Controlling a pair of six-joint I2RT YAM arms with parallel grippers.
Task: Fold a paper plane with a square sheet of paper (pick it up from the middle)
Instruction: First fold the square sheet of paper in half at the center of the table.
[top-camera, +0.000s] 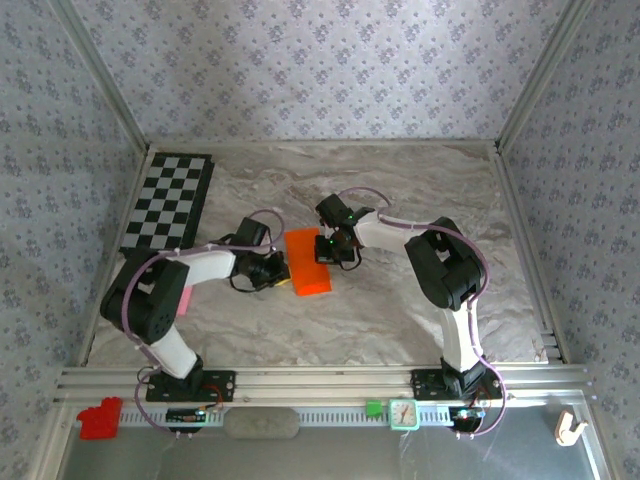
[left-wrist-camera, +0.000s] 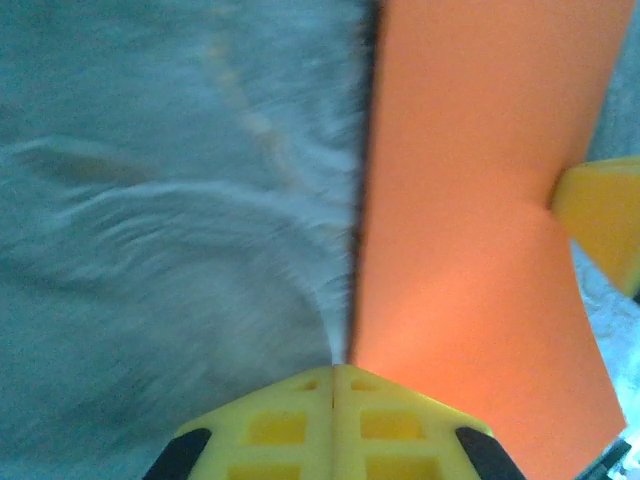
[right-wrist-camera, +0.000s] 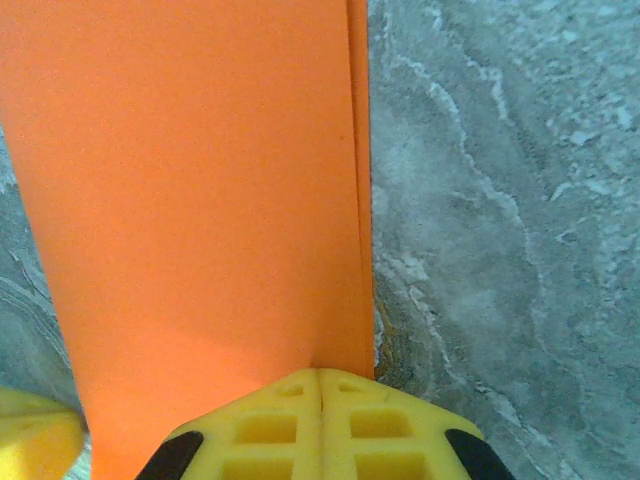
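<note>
No text, label, brand or number can be read anywhere. The strip (top-camera: 330, 414) on the front rail (top-camera: 320, 380) bears fine tick marks, their figures too small. The small teal-framed dial (top-camera: 403, 413) beside it is likewise illegible.

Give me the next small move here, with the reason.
Probably slide the shut right end effector along the doubled edge of the paper to press the layers flat: its tip rests there, and the shut left end effector sits at the opposite edge.

Robot lab test cell, aluminium frame (top-camera: 320, 378), patterned walls (top-camera: 320, 70), checkerboard (top-camera: 168, 205), marble-print table (top-camera: 420, 180)
</note>
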